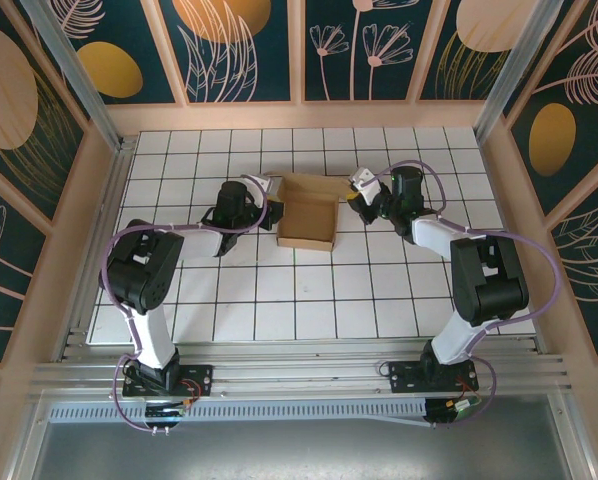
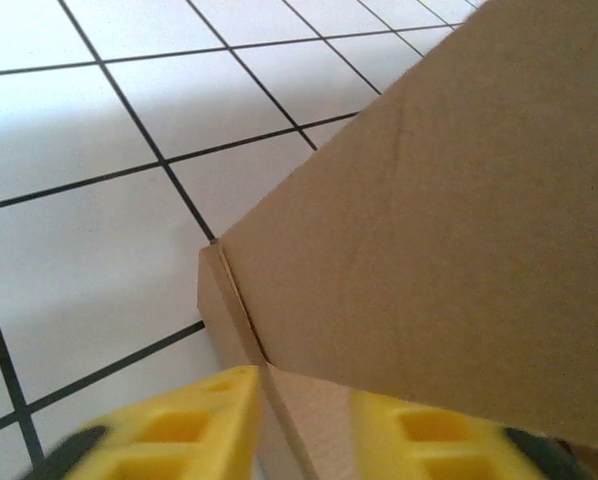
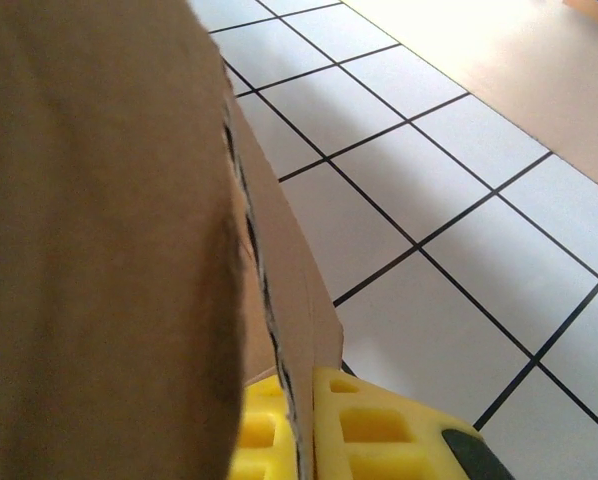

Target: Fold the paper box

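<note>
The box sits in the upper middle of the overhead frame on the tiled table, between the two arms. It stands as an open tray: floor down, walls raised on all sides, a lid flap seen at the back from above.

The step in hand looks like handling the lid flap. The left gripper meets the box's left wall and the right gripper meets the right end of the lid flap.

In the right wrist view the right gripper has its yellow pads tight on either side of a thin card edge, so it is clamped on the box.

In the left wrist view the left gripper straddles a wall at the bottom of the frame. One pad lies against the folded edge and the other sits under the large panel. Card fills the gap between them, and whether the pads are pressing cannot be told.

The next move probably calls for folding the lid flap over along its crease. Both arms would need to work evenly, or the light tray will slide or twist on the smooth tiles.

The box is plain tan card, thin and unprinted. A doubled layer shows at the corner in the left wrist view. A rough, slightly ragged cut edge shows in the right wrist view. The big panel is faintly rippled, so it will likely flex under a hard pinch.
</note>
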`<state>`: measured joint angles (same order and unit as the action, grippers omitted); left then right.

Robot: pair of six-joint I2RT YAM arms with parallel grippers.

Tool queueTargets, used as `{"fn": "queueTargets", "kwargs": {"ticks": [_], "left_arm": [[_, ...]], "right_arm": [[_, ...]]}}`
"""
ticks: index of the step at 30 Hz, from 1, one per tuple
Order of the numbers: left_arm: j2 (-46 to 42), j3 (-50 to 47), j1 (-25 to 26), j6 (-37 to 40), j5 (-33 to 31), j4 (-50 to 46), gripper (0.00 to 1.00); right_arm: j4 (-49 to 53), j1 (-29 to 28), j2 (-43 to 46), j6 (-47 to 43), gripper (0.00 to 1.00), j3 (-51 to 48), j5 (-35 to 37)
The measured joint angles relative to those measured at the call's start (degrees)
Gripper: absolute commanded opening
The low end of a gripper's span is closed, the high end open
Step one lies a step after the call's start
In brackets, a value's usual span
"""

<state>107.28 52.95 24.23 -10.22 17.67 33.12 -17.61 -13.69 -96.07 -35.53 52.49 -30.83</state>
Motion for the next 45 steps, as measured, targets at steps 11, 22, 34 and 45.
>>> {"fn": "queueTargets", "kwargs": {"ticks": [11, 22, 34, 45], "left_arm": [[1.0, -0.9, 0.0, -1.3, 0.4, 2.4, 0.11], [1.3, -0.9, 0.0, -2.0, 1.4, 4.7, 0.09], [1.4, -2.0, 0.5, -3.0, 1.4, 7.3, 0.09], [1.4, -2.1, 0.7, -3.2, 1.4, 7.1, 0.09]], "right_arm": [[-0.3, -2.9, 0.0, 5.8, 0.11, 0.1, 4.6], [8.2, -5.5, -2.0, 24.6, 0.11, 8.3, 12.7], [16.4, -6.3, -6.8, 50.4, 0.1, 17.2, 13.9], [10.5, -6.4, -6.9, 61.0, 0.1, 13.1, 12.7]]}}
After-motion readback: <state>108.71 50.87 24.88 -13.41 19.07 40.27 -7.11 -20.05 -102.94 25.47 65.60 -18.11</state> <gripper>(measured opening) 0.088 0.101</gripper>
